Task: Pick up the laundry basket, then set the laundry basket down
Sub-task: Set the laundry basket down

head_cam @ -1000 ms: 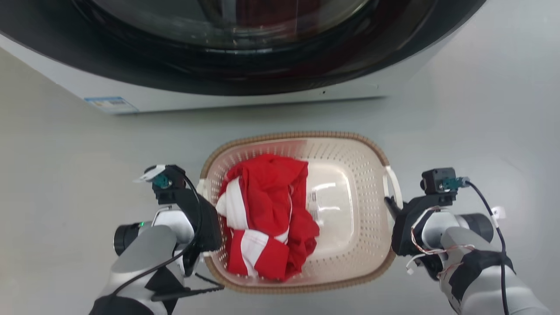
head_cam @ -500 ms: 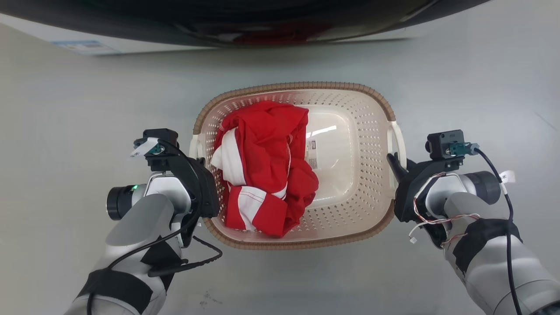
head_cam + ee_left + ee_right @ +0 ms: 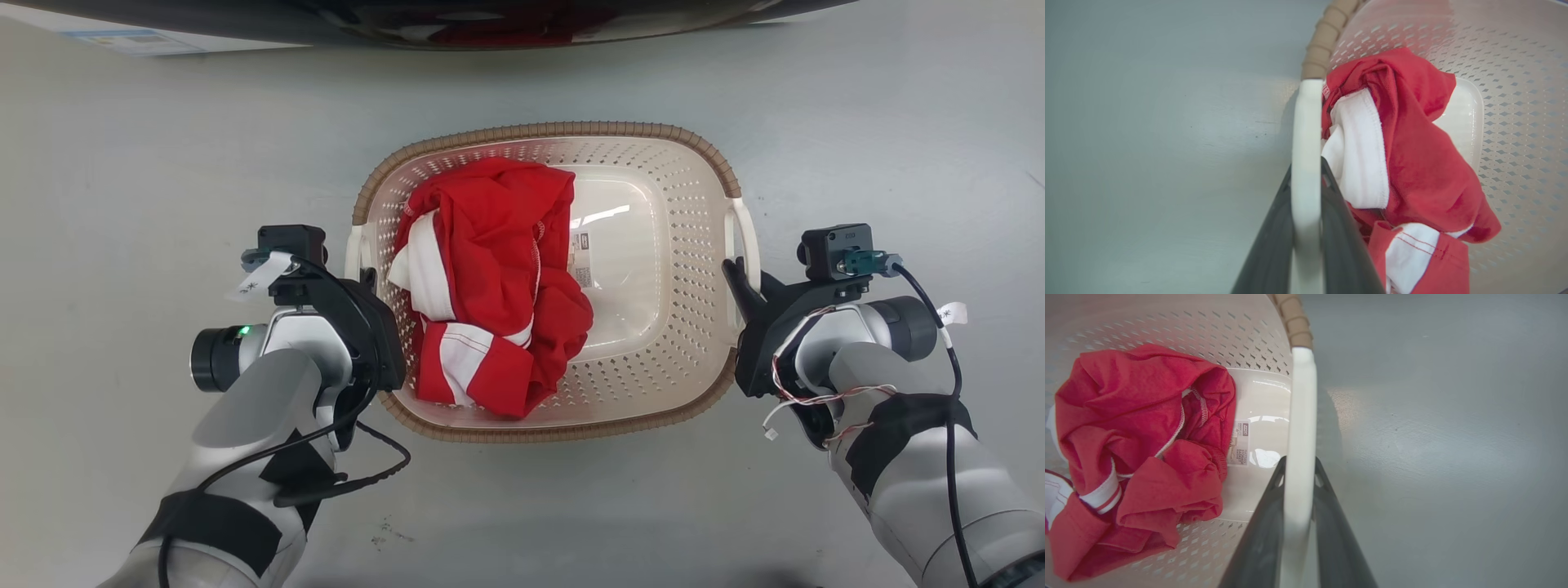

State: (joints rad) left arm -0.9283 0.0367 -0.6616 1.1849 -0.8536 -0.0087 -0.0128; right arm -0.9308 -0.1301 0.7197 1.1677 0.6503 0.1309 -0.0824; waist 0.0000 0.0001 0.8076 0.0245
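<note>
The cream perforated laundry basket [image 3: 694, 245] with its brown woven rim sits in the middle of the head view, between my two arms. A crumpled red and white garment [image 3: 490, 278] fills its left half, and a small label [image 3: 581, 261] shows on the bottom. My left gripper [image 3: 369, 282] is shut on the left white handle [image 3: 353, 253]. That handle [image 3: 1306, 134] runs between the two dark fingers in the left wrist view. My right gripper [image 3: 741, 279] is shut on the right handle [image 3: 747, 237], likewise pinched [image 3: 1301, 408] in the right wrist view.
The dark round front of a washing machine [image 3: 457, 24] crosses the top edge of the head view. Plain grey floor [image 3: 163, 147] lies on all sides of the basket.
The head camera has shifted, and the washing machine has slid to the top edge. The basket, with both grippers still clamped on its handles, now looks higher and larger in view.
</note>
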